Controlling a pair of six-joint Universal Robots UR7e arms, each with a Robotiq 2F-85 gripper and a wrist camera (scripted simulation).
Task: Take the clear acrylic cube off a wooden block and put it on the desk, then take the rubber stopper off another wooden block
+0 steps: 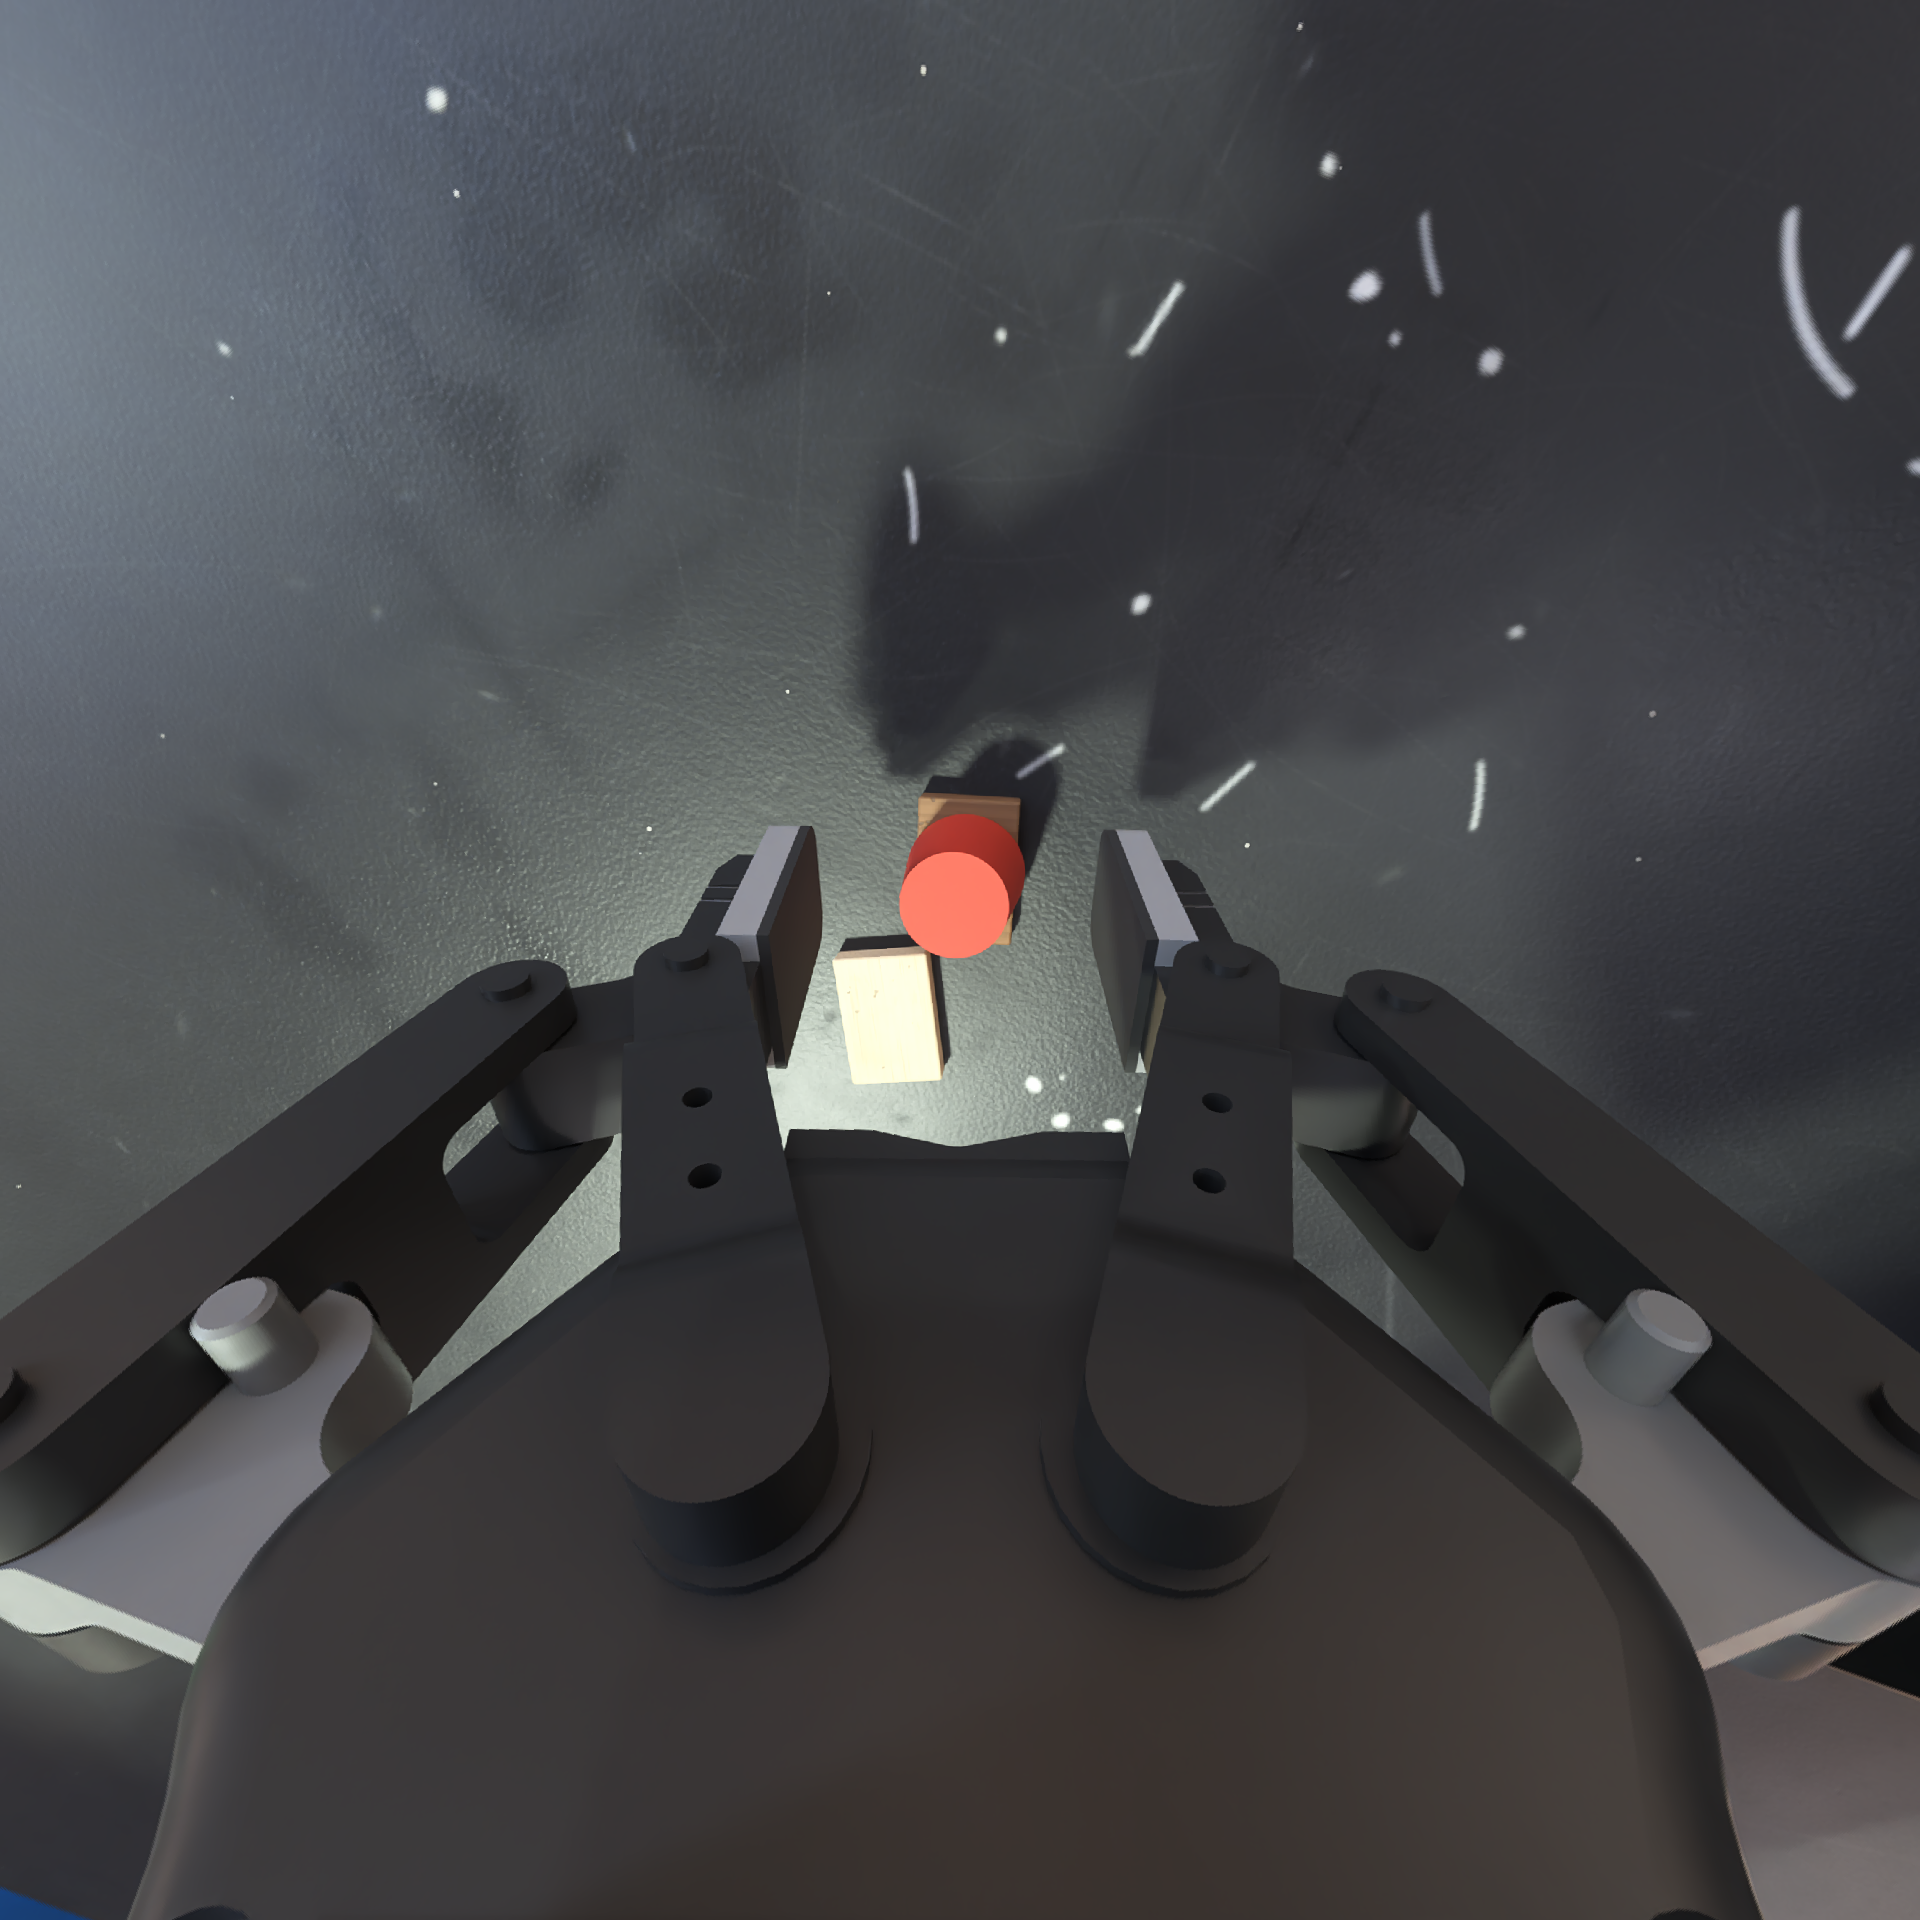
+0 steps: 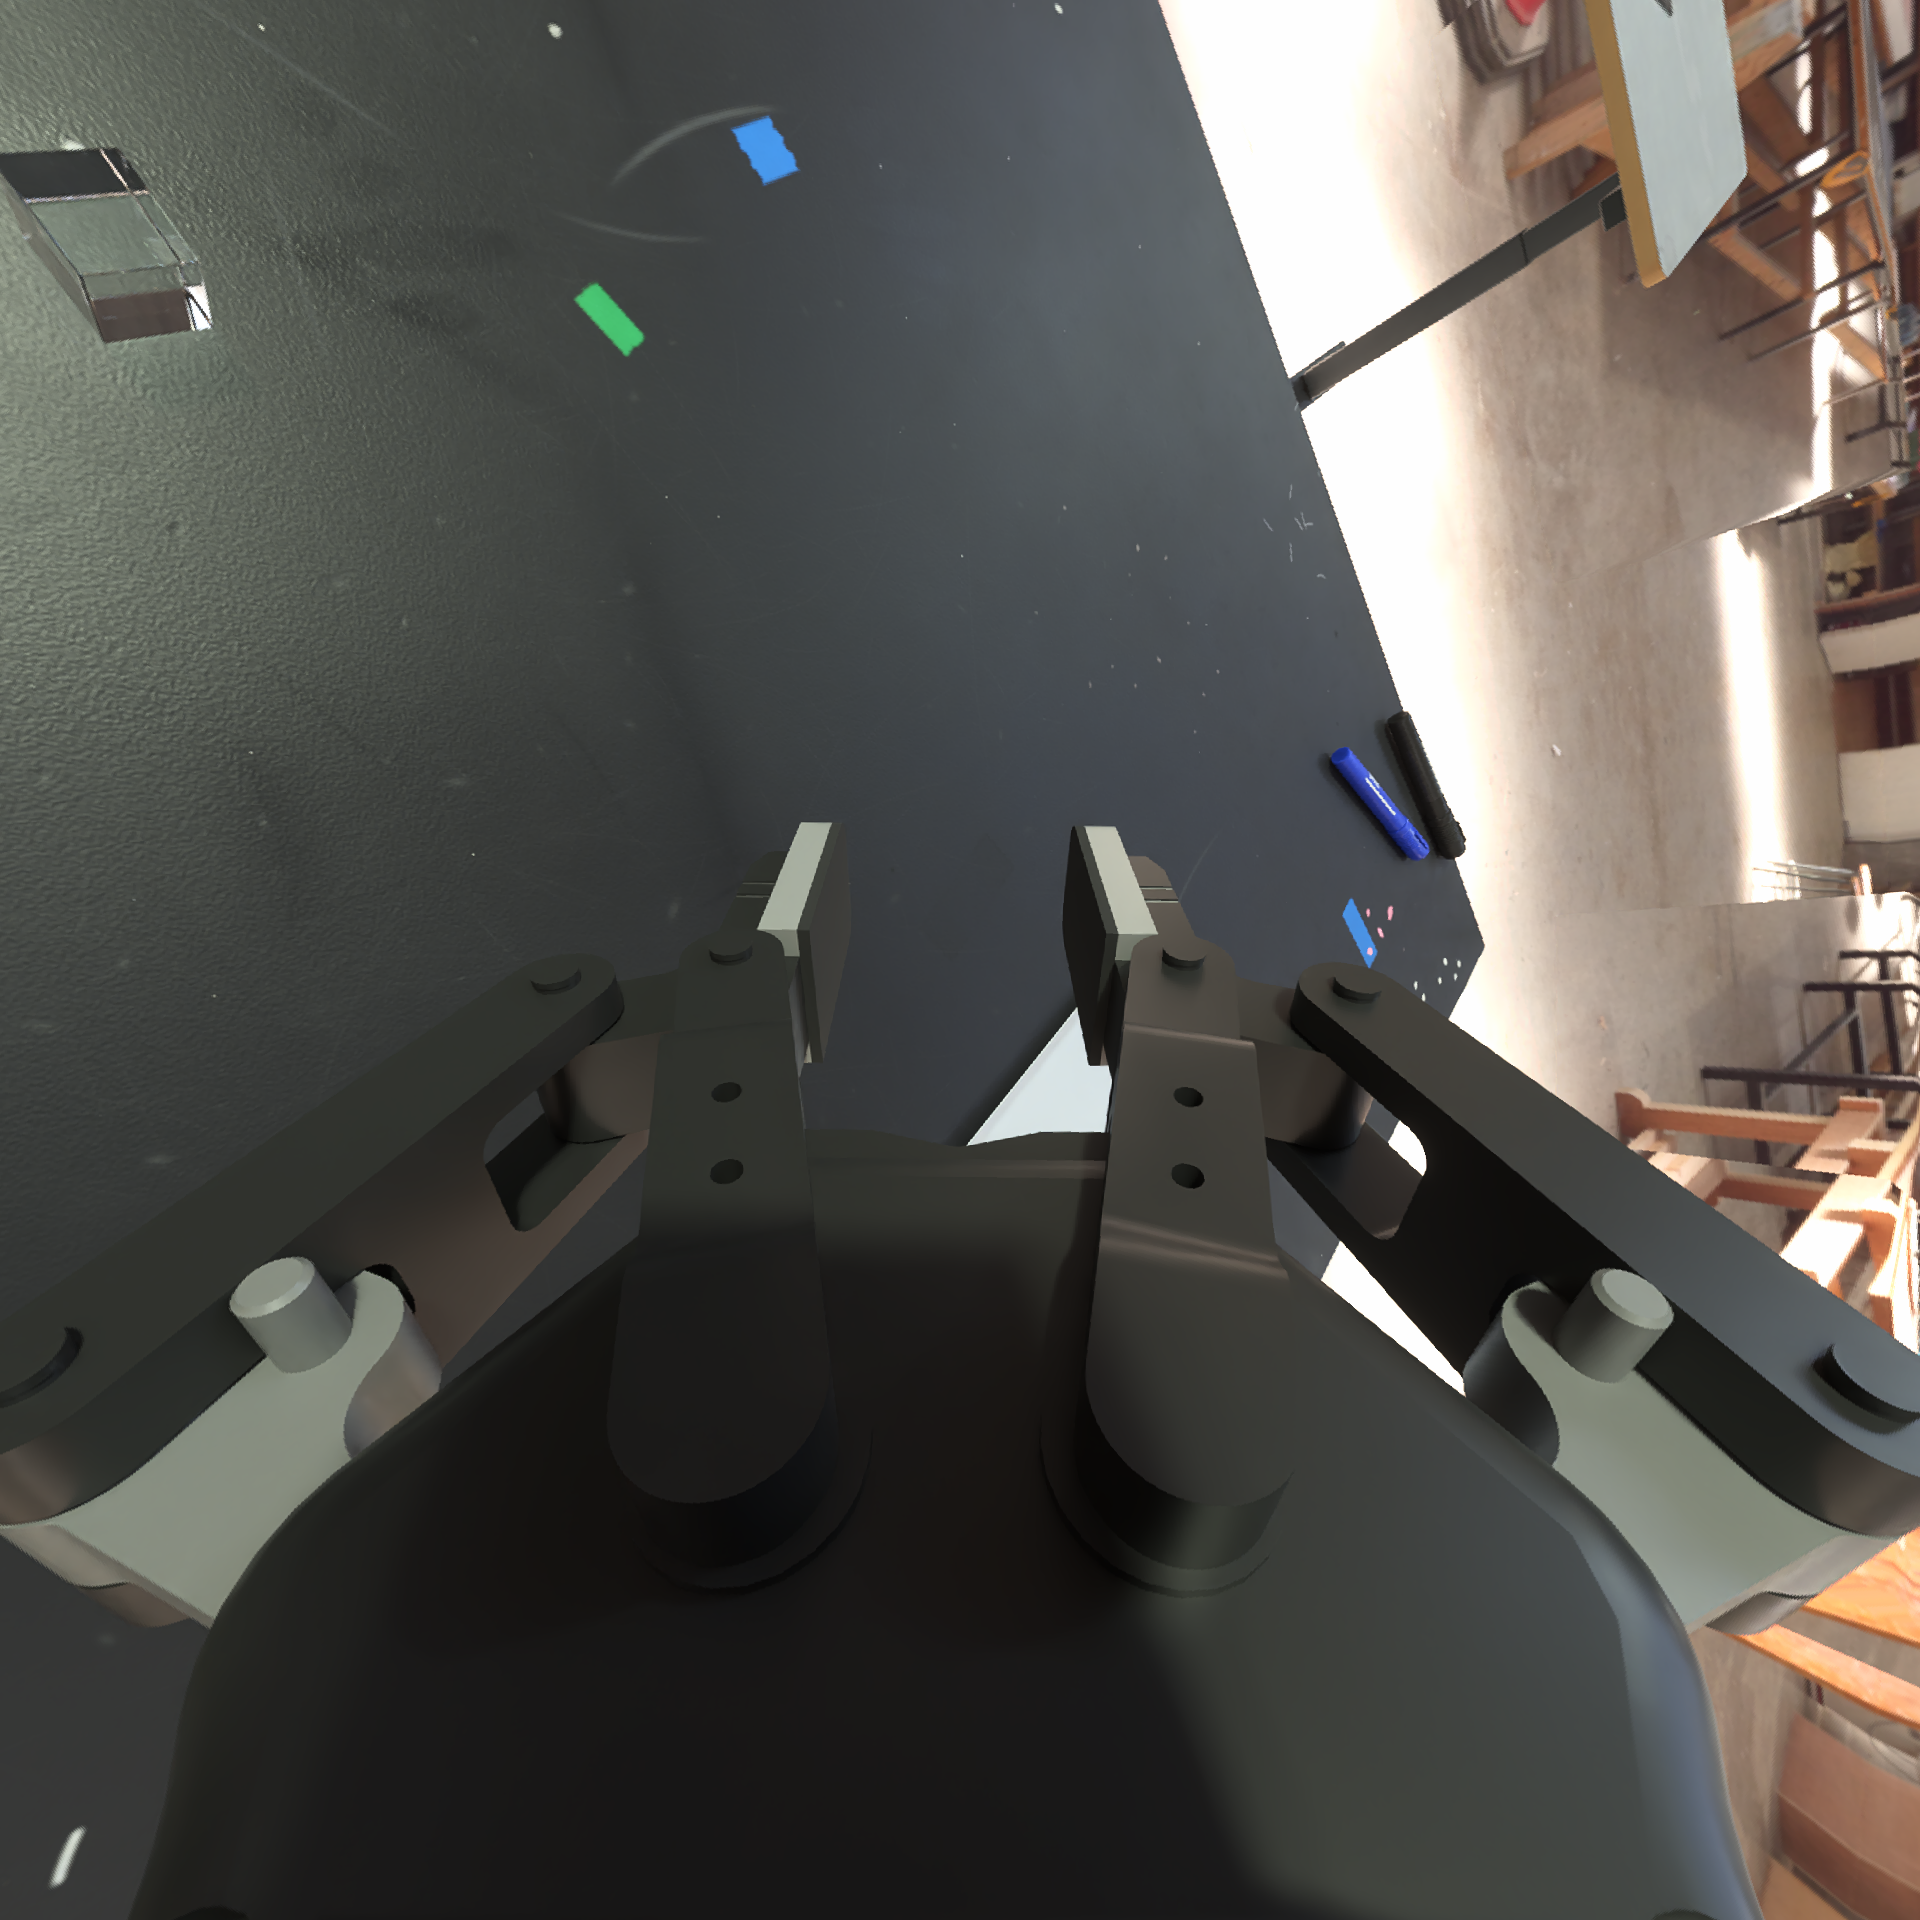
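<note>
In the left wrist view, a red rubber stopper [image 1: 958,885] stands on a brown wooden block [image 1: 968,809] on the dark desk. A pale wooden block [image 1: 890,1017] with a bare top lies just in front of it. My left gripper [image 1: 958,847] is open, high above the desk, with the stopper showing between its fingers. In the right wrist view, the clear acrylic cube [image 2: 109,244] lies on the desk at the far upper left. My right gripper [image 2: 951,842] is open and empty, away from the cube.
In the right wrist view, green tape [image 2: 610,319] and blue tape [image 2: 766,150] are stuck on the desk. A blue marker [image 2: 1378,803] and a black marker [image 2: 1423,784] lie near the desk's right edge [image 2: 1340,499]. Beyond is floor with wooden furniture.
</note>
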